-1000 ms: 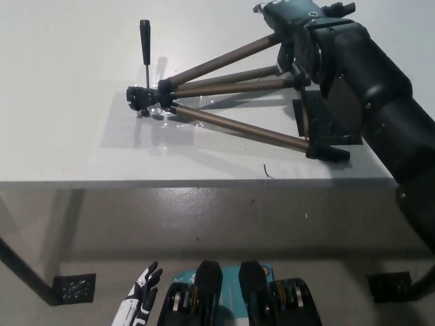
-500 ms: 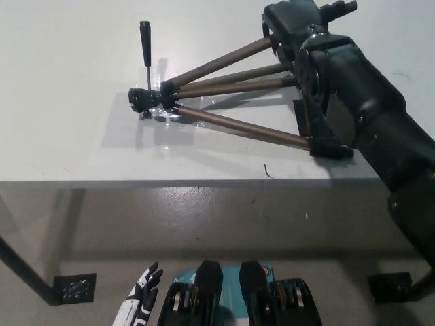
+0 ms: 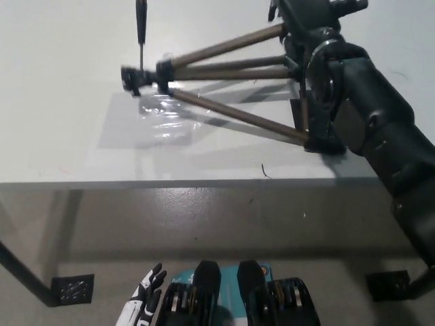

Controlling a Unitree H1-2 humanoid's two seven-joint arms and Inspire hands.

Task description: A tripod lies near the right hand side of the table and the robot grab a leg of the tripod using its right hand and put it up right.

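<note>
Though tilted, tripod [image 3: 224, 81] (bronze legs splayed)

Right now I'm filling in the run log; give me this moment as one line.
right hand: on tripod legs, grip unclear | tripod: head end off the table, not upright | left hand: low, open, idle

Tripod [image 3: 224, 68] handle tip beyond top edge.

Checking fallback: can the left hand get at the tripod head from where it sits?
Probably not. The left hand hangs low, below the table edge, while the tripod head is far back, raised above the tabletop; the way is open, just long.
</note>
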